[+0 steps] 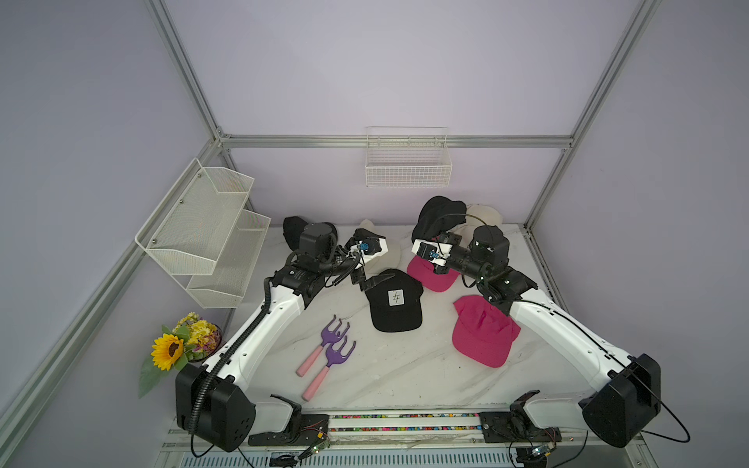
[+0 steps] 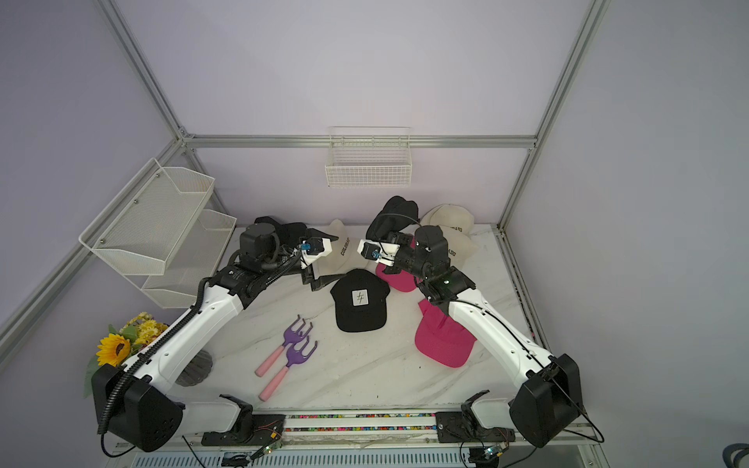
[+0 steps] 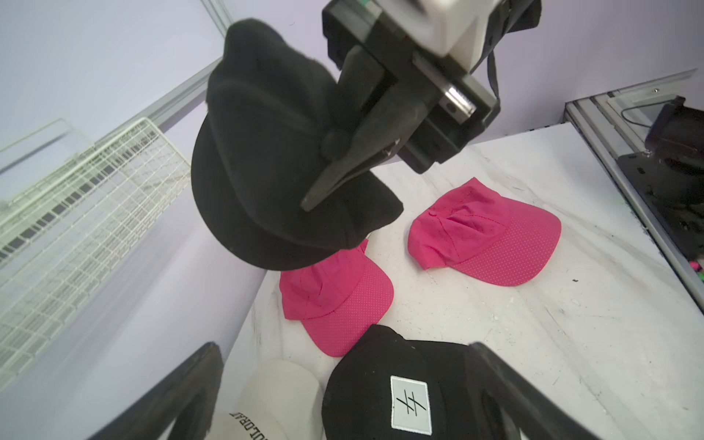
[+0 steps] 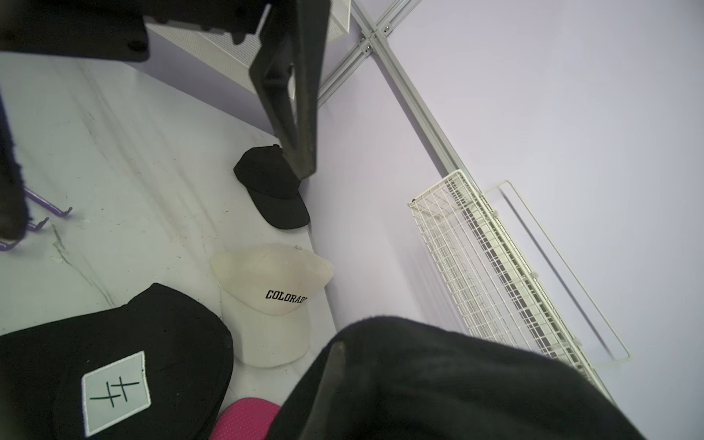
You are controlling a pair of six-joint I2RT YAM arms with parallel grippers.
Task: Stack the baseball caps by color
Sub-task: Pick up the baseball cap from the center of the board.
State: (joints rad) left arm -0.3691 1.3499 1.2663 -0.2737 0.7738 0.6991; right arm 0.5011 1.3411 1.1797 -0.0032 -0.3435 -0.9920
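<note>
Marble tabletop [image 1: 405,364] inside lilac walls [image 1: 364,81]; right pincer [image 3: 316,196] clamps black cap [image 1: 439,216], left pincer [image 1: 375,282] gapes empty

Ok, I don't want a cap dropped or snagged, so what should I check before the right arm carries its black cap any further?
1. Grip: right gripper shut on the held black cap: ok.
2. Clearance: that cap hangs off the table: ok.
3. Bite depth in the jaws: cannot tell.
4. Target: black patch cap lies flat, nothing on top: ok.
5. Space over it: not ok, the open left gripper hovers at its edge.
6. Third one: plain black cap lies apart by the back wall, not gathered: not ok.
</note>
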